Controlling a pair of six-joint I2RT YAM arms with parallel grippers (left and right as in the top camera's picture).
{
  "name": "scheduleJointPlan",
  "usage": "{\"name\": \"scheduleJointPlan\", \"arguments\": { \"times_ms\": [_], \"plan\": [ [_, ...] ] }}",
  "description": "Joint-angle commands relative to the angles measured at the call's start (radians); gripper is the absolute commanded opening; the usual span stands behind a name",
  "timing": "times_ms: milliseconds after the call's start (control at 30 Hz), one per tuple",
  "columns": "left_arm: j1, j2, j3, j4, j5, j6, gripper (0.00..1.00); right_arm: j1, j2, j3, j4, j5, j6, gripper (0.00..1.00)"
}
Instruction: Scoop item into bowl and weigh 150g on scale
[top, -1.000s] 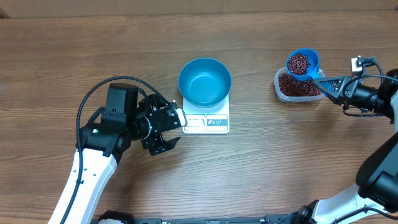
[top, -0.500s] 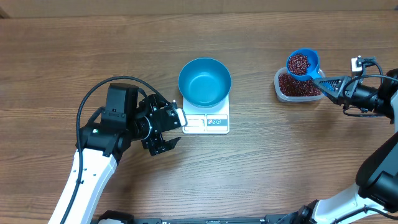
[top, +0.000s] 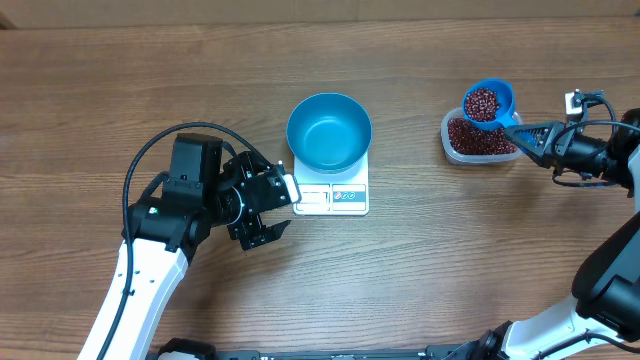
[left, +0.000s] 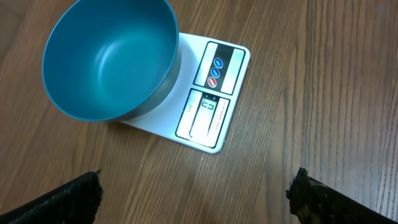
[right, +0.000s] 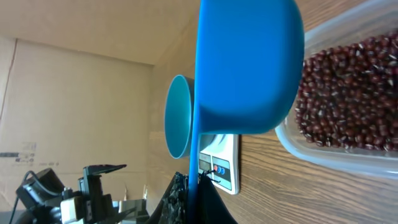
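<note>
The blue bowl (top: 329, 131) stands empty on the white scale (top: 332, 197) at mid-table. My left gripper (top: 284, 209) hovers open just left of the scale's front, with nothing between its fingers; its wrist view shows the bowl (left: 109, 59) and the scale (left: 211, 93) beyond the gripper (left: 196, 186). My right gripper (top: 527, 135) is shut on the handle of a small blue scoop (top: 487, 102) heaped with red-brown beans (top: 482, 101). The scoop hangs over the far edge of a clear tub (top: 447, 137) of beans (top: 478, 137). In the right wrist view the scoop (right: 249, 62) hides its own load.
The clear tub (right: 336, 155) sits at the right, about a hand's width from the scale (right: 224, 168). Bare wooden tabletop (top: 420, 260) lies between tub and scale and all around. The right arm (top: 600, 160) reaches in from the right edge.
</note>
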Motion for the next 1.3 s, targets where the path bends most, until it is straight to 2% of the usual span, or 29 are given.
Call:
{"name": "scheduleJointPlan", "arguments": {
  "times_ms": [0, 433, 767, 1267],
  "plan": [
    [-0.007, 0.008, -0.007, 0.000, 0.008, -0.010, 1.00, 0.001, 0.004, 0.015, 0.003, 0.003, 0.050, 0.04],
    [-0.007, 0.008, -0.007, 0.000, 0.008, -0.010, 1.00, 0.084, 0.003, 0.235, -0.038, 0.045, 0.153, 0.04],
    [-0.007, 0.008, -0.007, 0.000, 0.008, -0.010, 1.00, 0.262, 0.003, 0.364, -0.042, 0.097, 0.229, 0.04],
    [-0.007, 0.008, -0.007, 0.000, 0.008, -0.010, 1.00, 0.537, 0.003, 0.377, -0.042, 0.155, 0.256, 0.04]
  ]
}}
